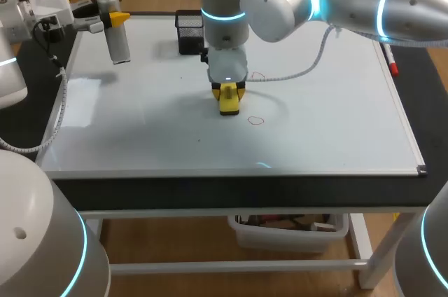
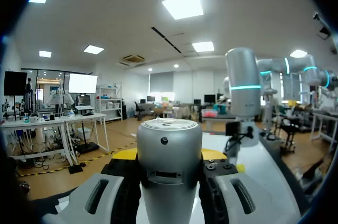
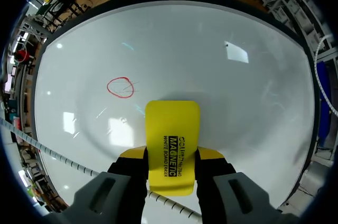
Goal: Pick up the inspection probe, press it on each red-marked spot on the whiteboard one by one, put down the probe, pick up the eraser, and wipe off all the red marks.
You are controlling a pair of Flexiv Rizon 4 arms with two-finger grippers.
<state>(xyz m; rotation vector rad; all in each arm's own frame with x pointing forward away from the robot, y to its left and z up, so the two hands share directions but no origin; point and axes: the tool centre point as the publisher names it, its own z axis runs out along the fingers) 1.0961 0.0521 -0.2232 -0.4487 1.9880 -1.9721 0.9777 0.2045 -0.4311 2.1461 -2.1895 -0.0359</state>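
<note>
Yellow eraser (image 3: 172,129), likely light and stiff, sits pinched by its long sides in the right tool (image 3: 171,155), near one red mark (image 3: 121,87); left tool (image 2: 170,156) grips the probe (image 2: 169,137).

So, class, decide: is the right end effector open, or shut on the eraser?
Shut on it. In the right wrist view, the right end effector has a yellow tip touching each side of the eraser.
</note>
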